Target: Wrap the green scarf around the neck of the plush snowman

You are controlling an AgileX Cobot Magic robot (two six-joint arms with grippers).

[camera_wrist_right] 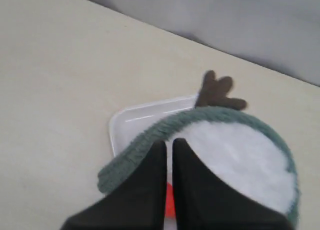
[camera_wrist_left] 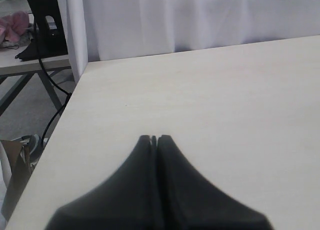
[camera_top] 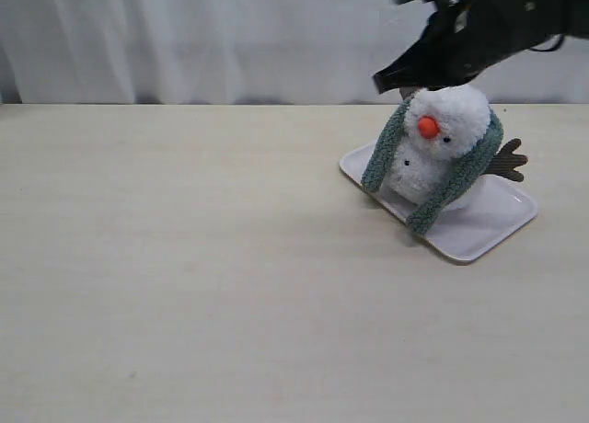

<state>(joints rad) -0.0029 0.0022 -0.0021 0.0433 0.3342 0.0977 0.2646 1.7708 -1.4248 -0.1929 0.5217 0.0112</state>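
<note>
The plush snowman sits upright on a white tray at the right of the table. The green scarf is draped behind its head, and both ends hang down the front on either side of the body without crossing. My right gripper hovers just above the head, shut with only a slit between its fingers and holding nothing. From the right wrist, the scarf arcs around the white head beyond the right gripper. My left gripper is shut over bare table, outside the exterior view.
A brown twig arm sticks out to the snowman's own left, over the tray. A white curtain runs behind the table. In the left wrist view the table's edge drops off beside a dark stand and cable.
</note>
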